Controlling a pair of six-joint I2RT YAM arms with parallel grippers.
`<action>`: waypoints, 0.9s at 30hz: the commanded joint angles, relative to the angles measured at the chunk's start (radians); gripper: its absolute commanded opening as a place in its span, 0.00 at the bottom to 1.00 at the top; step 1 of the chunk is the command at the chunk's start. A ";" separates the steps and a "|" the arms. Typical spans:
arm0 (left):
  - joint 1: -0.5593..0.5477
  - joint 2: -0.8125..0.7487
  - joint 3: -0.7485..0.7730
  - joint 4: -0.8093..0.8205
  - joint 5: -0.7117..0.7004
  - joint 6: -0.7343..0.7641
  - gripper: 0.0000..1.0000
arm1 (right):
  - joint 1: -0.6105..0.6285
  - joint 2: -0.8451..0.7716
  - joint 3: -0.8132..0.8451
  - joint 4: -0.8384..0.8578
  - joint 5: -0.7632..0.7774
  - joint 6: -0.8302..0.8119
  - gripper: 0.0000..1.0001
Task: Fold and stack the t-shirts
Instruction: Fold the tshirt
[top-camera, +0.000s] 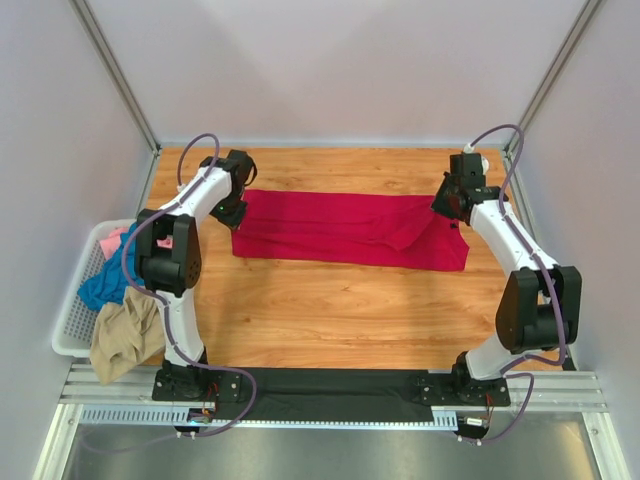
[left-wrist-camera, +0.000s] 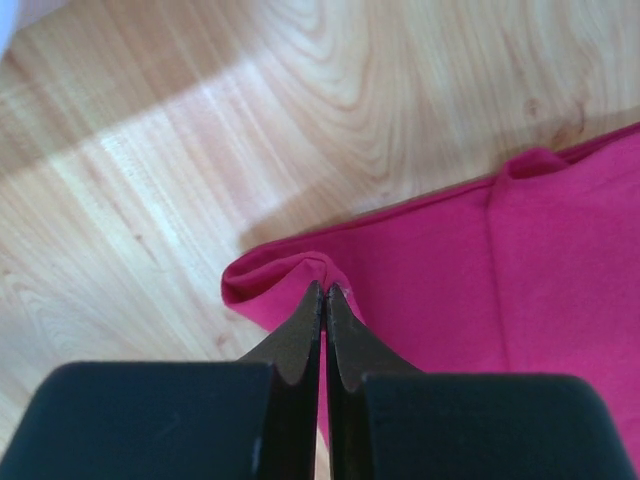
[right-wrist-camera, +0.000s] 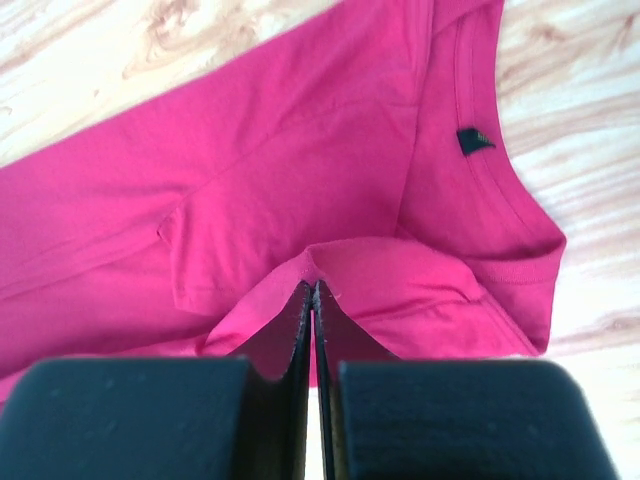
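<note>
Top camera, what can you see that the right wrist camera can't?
Only the top view: the left arm, the right arm, and the basket with a blue tee, pink tee and tan tee. Only the right wrist: the right end effector pinched shut on a fold. Both: the dark neck label and the red tee on the wooden table.

Matt cloth t-shirt (top-camera: 330, 225), smooth wooden table (top-camera: 330, 310)
</note>
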 joint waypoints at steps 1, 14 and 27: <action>0.007 0.038 0.054 -0.026 -0.030 -0.005 0.00 | -0.003 0.028 0.078 -0.004 0.036 -0.036 0.00; 0.010 0.117 0.139 -0.046 -0.053 0.008 0.00 | -0.017 0.102 0.141 -0.012 0.076 -0.034 0.00; 0.011 0.182 0.225 -0.076 -0.065 0.027 0.00 | -0.023 0.146 0.210 -0.030 0.076 -0.010 0.00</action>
